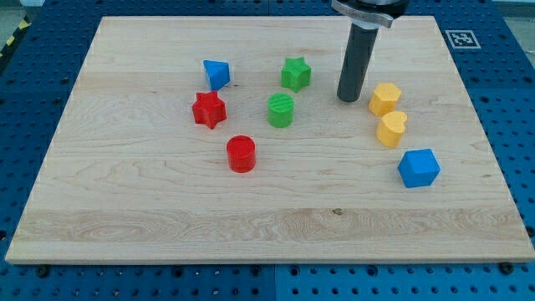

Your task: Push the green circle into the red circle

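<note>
While my tip (348,99) waits right, green circle (281,109) stands upright.

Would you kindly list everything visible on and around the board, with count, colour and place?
green circle: one, green, board centre
red circle: one, red, below-left of the green circle
green star: one, green, above the green circle
red star: one, red, centre-left
blue block: one, blue, above the red star
yellow blocks: two, yellow, right
blue cube: one, blue, lower right
board: one, pale wood
my tip: one, dark, between green star and upper yellow block
</note>
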